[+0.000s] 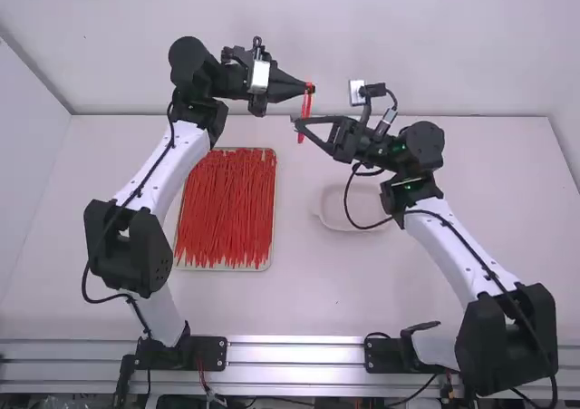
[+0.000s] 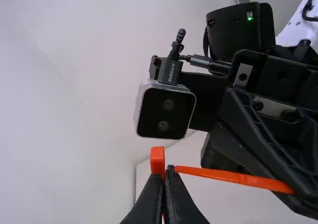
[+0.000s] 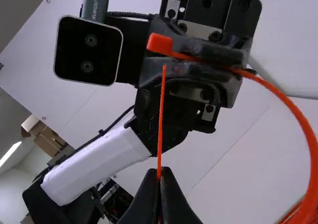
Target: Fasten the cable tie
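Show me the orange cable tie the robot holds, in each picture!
High view: cable tie in mid-air between left tool and right tool.
Left wrist view: stretches from left tool's tips to right tool.
Right wrist view: thin line from right tool's tips to left tool.
Shared landmark: the tie's square head at the left tool.

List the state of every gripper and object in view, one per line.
Cable tie: in the air, bent into a loop, tail tip at its head, not visibly through.
Left gripper: shut on the tie's head end.
Right gripper: shut on the tie's tail.
Spare ties: straight, unfastened, piled in the tray.
Bowl: upright.
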You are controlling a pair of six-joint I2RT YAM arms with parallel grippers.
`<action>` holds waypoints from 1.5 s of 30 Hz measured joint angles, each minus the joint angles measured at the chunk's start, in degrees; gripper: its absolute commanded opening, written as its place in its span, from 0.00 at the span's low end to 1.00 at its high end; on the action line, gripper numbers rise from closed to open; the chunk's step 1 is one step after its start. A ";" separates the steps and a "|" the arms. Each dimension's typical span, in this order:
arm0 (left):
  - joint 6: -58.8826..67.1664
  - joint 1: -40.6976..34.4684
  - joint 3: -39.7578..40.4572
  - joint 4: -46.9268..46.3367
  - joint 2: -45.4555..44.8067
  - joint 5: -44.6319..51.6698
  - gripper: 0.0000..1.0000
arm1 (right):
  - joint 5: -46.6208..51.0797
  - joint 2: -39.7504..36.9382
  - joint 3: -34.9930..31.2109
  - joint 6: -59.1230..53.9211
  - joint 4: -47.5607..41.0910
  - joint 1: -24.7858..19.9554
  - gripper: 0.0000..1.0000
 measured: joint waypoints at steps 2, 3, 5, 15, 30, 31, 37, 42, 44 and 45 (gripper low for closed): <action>0.00 0.00 0.00 -0.17 0.00 0.00 0.02 | 0.17 0.00 -0.02 0.00 0.02 0.13 0.00; 0.00 0.00 0.00 -0.20 0.00 0.00 0.02 | 0.26 0.00 0.00 0.02 0.02 0.13 0.00; 0.00 0.00 0.00 -0.24 0.00 0.00 0.02 | 0.42 0.00 0.00 -0.02 0.02 0.07 0.00; 0.00 0.00 0.00 -1.01 0.00 0.00 0.02 | 0.63 0.00 0.00 0.04 0.09 -0.63 0.00; 0.02 0.00 -0.15 -0.96 0.00 0.22 0.02 | 1.29 -0.02 0.00 0.07 0.13 -0.63 0.00; 0.00 0.00 -0.22 -1.03 0.00 0.20 0.02 | 1.51 0.00 0.00 0.07 0.11 -0.63 0.00; 0.00 -0.42 -0.74 -1.42 0.00 0.20 0.02 | 2.12 0.00 0.00 0.04 0.11 -0.50 0.00; 0.00 -0.44 -0.74 -1.66 0.00 0.35 0.02 | 2.21 0.00 0.00 0.07 0.17 -0.59 0.00; 0.00 -0.42 -0.74 -1.49 0.00 0.92 0.02 | 2.43 0.00 0.00 0.33 0.98 -0.72 0.00; 0.00 -0.42 -0.74 -1.53 0.00 1.07 0.02 | 2.45 0.00 -0.02 0.52 1.27 -0.83 0.00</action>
